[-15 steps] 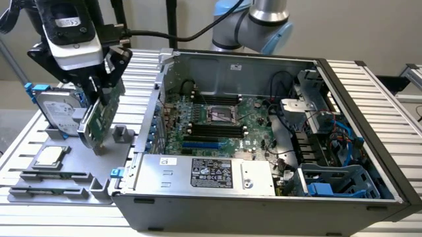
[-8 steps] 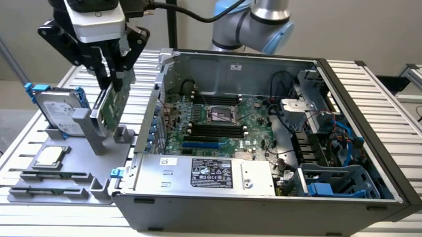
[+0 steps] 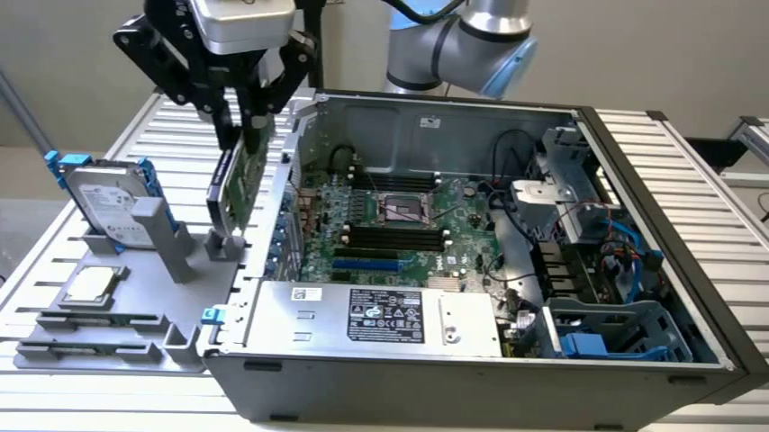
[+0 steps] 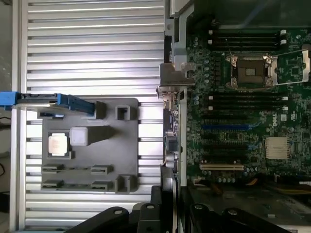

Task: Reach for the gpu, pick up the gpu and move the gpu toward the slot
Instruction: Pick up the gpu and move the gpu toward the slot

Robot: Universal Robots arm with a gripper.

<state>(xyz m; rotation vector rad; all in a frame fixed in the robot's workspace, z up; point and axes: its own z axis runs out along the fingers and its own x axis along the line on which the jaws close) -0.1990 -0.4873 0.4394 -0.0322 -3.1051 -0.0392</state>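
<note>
Ribbed metal slats make up the bench where an open computer case lies on its side next to a grey holder tray. Above that tray hangs the black tool, its fingers pinched narrow on the top edge of the gpu. The green card stands upright and edge-on, its lower end at or just above the small grey post on the tray; whether it has quite cleared that post I cannot tell. From the wrist view the gpu runs as a thin dark strip with its silver bracket at the far end, just beside the case wall.

On the tray, away from the case, a silver hard drive with blue rails leans in its cradle, and a small square chip lies flat nearer the tray's front. Inside the case the motherboard shows its row of slots.

To my eye the lift is under way. Doing it well means keeping the card vertical and square in the grip, rising straight so its edge doesn't catch the post, and watching the bracket against the case wall.
</note>
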